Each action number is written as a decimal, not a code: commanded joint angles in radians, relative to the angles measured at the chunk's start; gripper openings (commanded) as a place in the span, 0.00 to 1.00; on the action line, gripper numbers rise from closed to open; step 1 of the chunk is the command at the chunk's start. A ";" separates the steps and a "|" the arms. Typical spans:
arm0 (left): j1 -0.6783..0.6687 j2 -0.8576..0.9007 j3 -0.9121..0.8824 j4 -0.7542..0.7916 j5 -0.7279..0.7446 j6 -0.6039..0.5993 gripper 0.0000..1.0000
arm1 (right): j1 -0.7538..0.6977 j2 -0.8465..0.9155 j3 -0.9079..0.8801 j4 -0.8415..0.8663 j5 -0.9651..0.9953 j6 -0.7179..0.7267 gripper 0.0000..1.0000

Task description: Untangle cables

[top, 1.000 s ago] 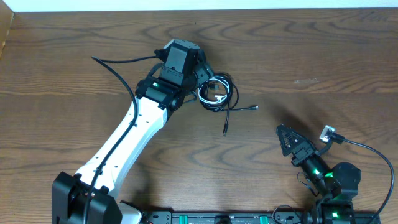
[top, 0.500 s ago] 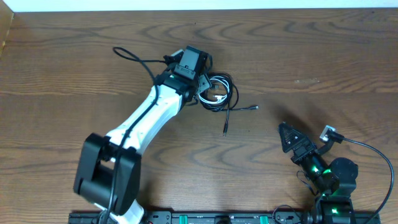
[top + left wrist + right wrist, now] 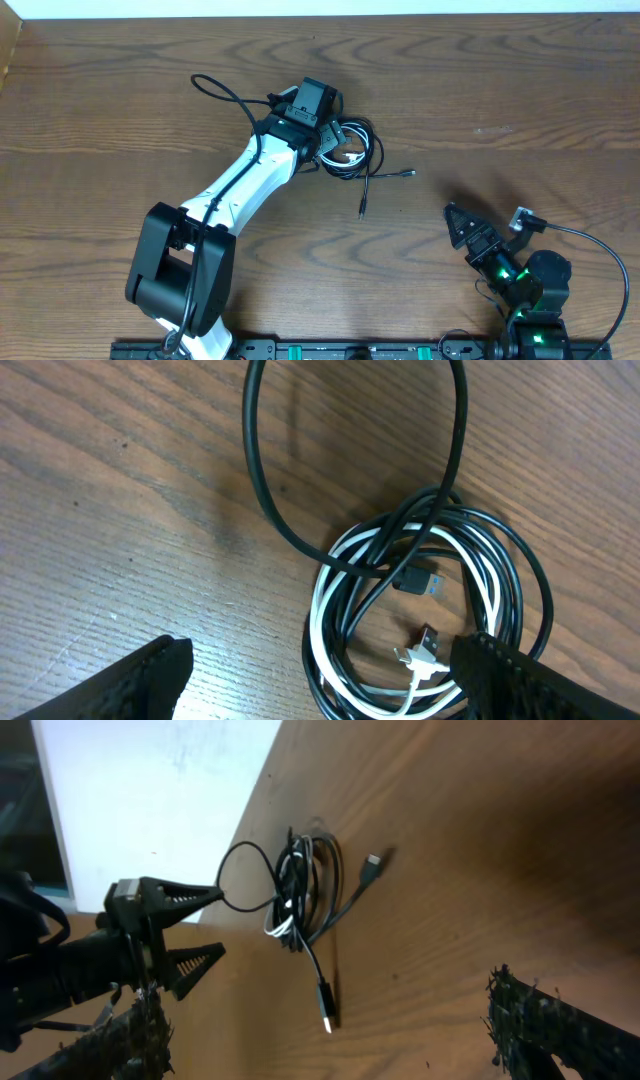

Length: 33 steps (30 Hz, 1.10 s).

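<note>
Entry: cables [image 3: 345,158], three, tangled. They are laid in one coiled bundle flat on a wooden table [image 3: 150,80].

- White cable [image 3: 318,610]: wound in rings inside the bundle and interlaced with the black strands. Its silver plug [image 3: 425,645] is seen within the rings.
- Black cables [image 3: 298,890]: wound around and through the white rings. A dark plug with a silver tip [image 3: 422,580] is lodged in the middle of the bundle. A wide black loop [image 3: 248,440] is thrown out from the bundle on the side away from the plugs. Two loose black tails are led out of the bundle across the wood, one ending just beside it [image 3: 405,174] and one a little further off [image 3: 362,208], each with a small plug.

Left gripper [image 3: 320,645]: held directly over the bundle with its fingers spread wide. One finger is set outside the bundle over bare wood; the other is at the bundle's edge, over the outer black strands. Whether that finger is touching them cannot be told. Nothing is clamped.

Right gripper [image 3: 458,222]: placed well apart from the bundle, beyond the further loose tail, and pointed toward it. Its fingers are spread fully and nothing is held.
</note>
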 commanded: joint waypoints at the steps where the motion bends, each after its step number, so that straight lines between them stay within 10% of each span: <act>1: 0.003 0.011 -0.010 -0.004 -0.004 0.010 0.86 | -0.002 0.000 -0.001 -0.023 -0.006 -0.019 0.99; 13: 0.002 0.058 -0.010 -0.011 0.045 -0.060 0.61 | -0.002 0.000 -0.001 -0.041 0.110 -0.019 0.99; 28: 0.001 0.185 -0.010 0.021 0.092 -0.198 0.58 | -0.002 0.001 -0.001 -0.048 0.264 -0.019 0.99; 33: 0.001 0.223 -0.010 0.039 0.103 -0.198 0.34 | -0.002 0.000 -0.001 -0.049 0.264 -0.019 0.99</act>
